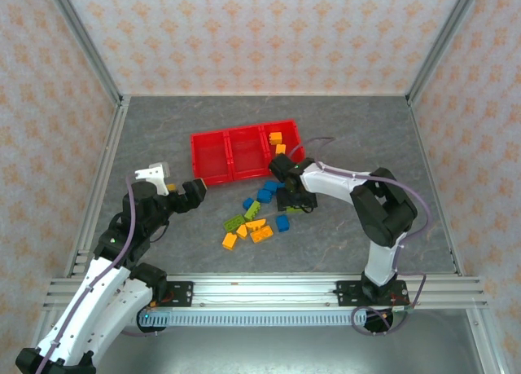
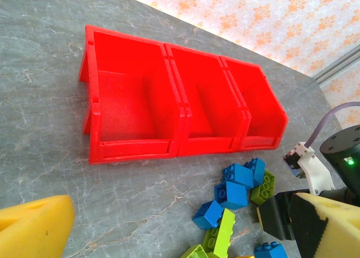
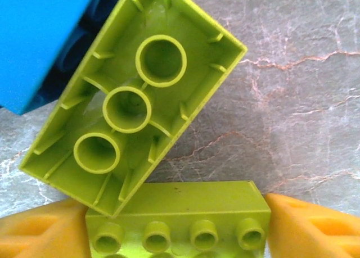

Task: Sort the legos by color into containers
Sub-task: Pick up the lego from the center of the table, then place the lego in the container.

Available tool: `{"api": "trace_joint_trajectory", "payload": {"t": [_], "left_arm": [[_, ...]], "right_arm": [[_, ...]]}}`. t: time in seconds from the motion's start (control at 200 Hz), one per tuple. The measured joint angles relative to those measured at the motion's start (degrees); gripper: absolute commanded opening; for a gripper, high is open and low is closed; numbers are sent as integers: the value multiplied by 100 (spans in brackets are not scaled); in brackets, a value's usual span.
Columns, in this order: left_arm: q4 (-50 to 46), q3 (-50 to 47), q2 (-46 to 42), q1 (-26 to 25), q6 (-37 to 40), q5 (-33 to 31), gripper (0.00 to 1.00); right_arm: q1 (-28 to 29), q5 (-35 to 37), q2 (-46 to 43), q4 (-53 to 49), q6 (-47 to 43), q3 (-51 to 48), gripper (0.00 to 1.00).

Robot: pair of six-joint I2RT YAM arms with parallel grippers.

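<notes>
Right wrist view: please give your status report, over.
Left gripper open, empty. Right gripper closing on lime brick. In the way: upturned lime brick leaning across it, blue brick beside.

Most legos [image 1: 260, 233] lie before the containers [image 1: 212, 158], two inside

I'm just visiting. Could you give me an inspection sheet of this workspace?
Surface: grey marbled table.
Job's things: red three-bin tray; orange bricks in its right-hand bin; loose legos piled in front.
Clutter: nothing seen.
Grippers: left gripper open, holding nothing; right gripper closing on a lime green brick.
Cables: purple cable by the right arm.
Surroundings: patterned walls, aluminium frame.
</notes>
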Motion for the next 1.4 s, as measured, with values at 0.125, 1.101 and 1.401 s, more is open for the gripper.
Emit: {"api": "trace_joint_trajectory", "payload": {"t": [0.125,1.101,1.401], "left_arm": [[0,0,0,0,0,0,99],[0,0,-175,-2,0,0,99],[2,0,-256,-2,0,0,99]], "right_arm": [[2,2,9,4,15,7,62],[24,374,-476,-673,-55,3423,44],[24,-153,1010,-664,-260,4343,43]]}}
